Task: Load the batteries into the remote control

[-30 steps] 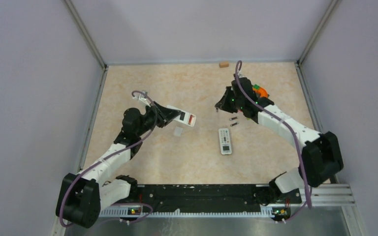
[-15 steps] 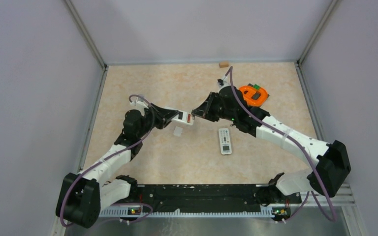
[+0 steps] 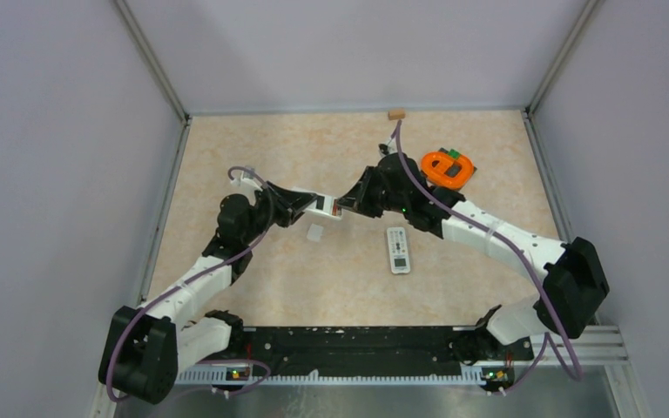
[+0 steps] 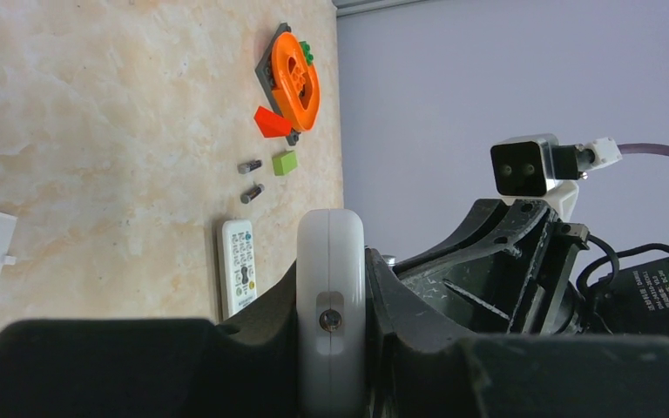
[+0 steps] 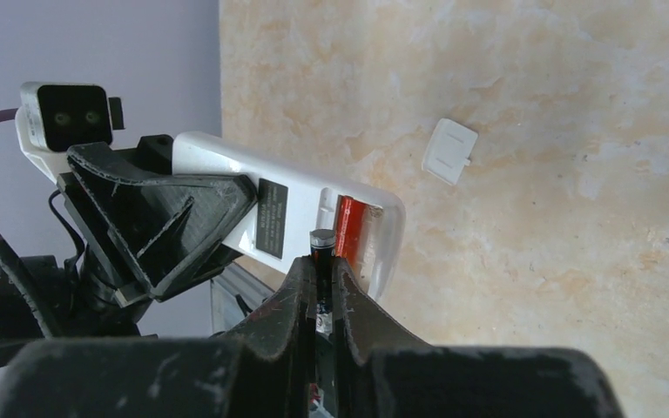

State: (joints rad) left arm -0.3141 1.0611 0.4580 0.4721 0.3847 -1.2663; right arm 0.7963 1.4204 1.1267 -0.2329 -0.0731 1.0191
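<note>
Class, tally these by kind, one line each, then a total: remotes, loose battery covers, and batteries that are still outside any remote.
Remotes: 2, the held remote and the lying remote
Battery covers: 1, the loose cover
Batteries outside a remote: 3, two lying batteries and the gripped battery between the right fingers
Total: 6
</note>
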